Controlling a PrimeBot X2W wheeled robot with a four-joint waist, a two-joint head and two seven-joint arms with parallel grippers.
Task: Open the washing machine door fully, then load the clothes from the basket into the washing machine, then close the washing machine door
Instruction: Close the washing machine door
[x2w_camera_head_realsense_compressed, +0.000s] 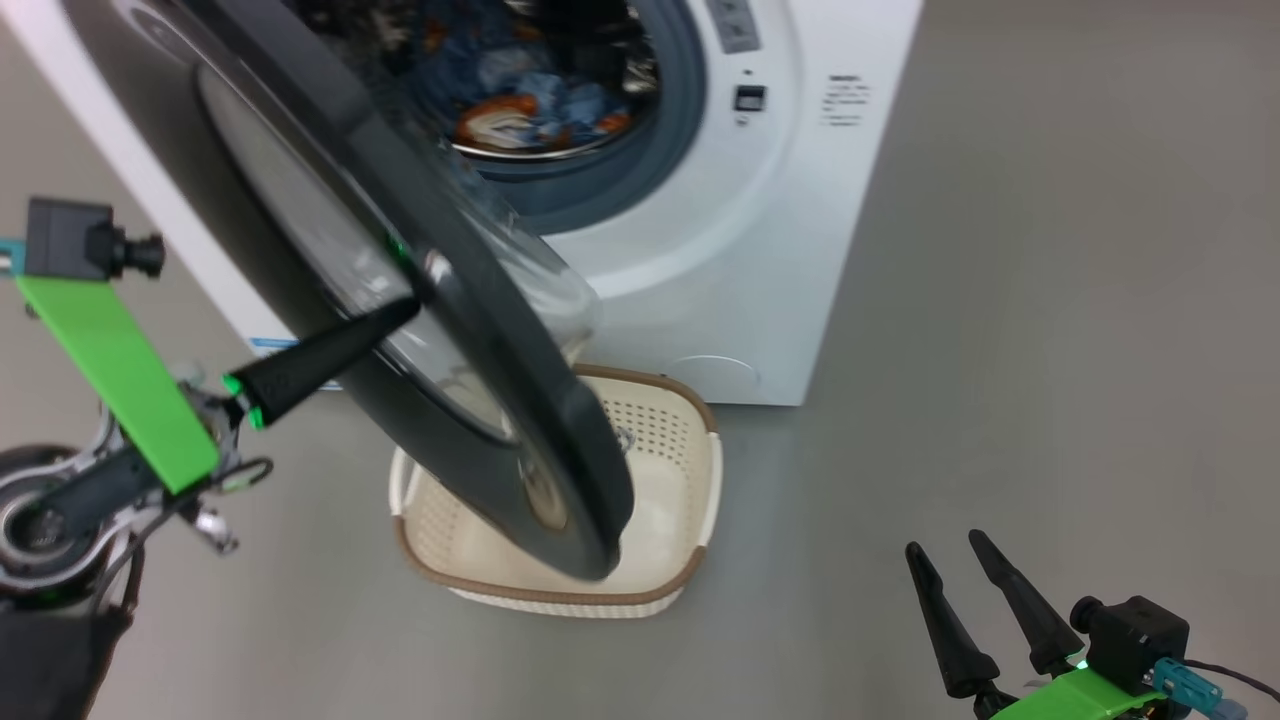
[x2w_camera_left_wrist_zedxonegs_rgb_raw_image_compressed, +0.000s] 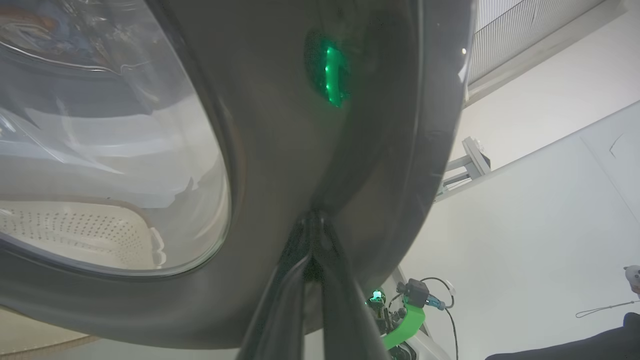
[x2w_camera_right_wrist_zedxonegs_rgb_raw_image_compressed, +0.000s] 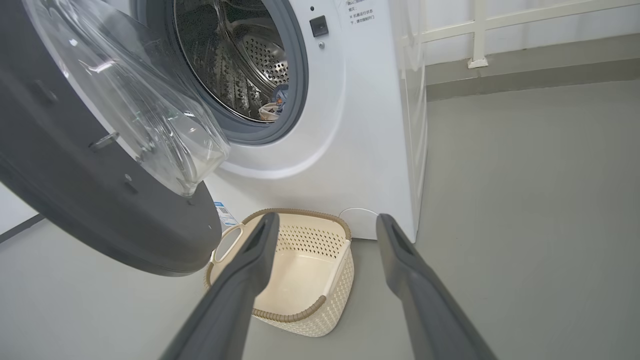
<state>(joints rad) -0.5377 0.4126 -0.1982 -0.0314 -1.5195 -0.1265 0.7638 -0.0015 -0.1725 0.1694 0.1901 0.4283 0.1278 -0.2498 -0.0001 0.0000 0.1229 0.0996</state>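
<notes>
**Left fingers on the door rim, right fingers wide and free**

My left fingers (x2w_camera_head_realsense_compressed: 395, 312) are pressed together with nothing between them. Their tips rest against the outer face of the washing machine door (x2w_camera_head_realsense_compressed: 520, 380), on the glossy black rim just beside the edge of the glass. In the head view they come in from 9 o'clock and point toward 2 o'clock. In the left wrist view the closed left fingers (x2w_camera_left_wrist_zedxonegs_rgb_raw_image_compressed: 320, 260) rise from 6 o'clock and meet their own reflection on the rim (x2w_camera_left_wrist_zedxonegs_rgb_raw_image_compressed: 280, 125).

My left forearm lies low at 8 o'clock, wrist turned so its green bracket slants up toward 10 o'clock. My right fingers (x2w_camera_head_realsense_compressed: 940, 610) hover at 5 o'clock over the floor, spread wide, holding nothing, tips toward 11 o'clock, well apart from the door and the basket (x2w_camera_head_realsense_compressed: 560, 595).

The door stands partly open, swung out from the washing machine (x2w_camera_head_realsense_compressed: 720, 250), which sits at 12 to 1 o'clock. Its lower edge hangs over the basket at 6 o'clock. In the right wrist view the clear bowl bulges from the door's (x2w_camera_right_wrist_zedxonegs_rgb_raw_image_compressed: 75, 200) inner side at 10 o'clock, and the cream basket (x2w_camera_right_wrist_zedxonegs_rgb_raw_image_compressed: 300, 317) sits on the floor just in front of the white machine (x2w_camera_right_wrist_zedxonegs_rgb_raw_image_compressed: 350, 125), between my spread fingers (x2w_camera_right_wrist_zedxonegs_rgb_raw_image_compressed: 240, 280). The clothes (x2w_camera_head_realsense_compressed: 520, 100), blue with orange, lie inside the steel drum; a corner of them (x2w_camera_right_wrist_zedxonegs_rgb_raw_image_compressed: 277, 102) shows at its lower lip.
</notes>
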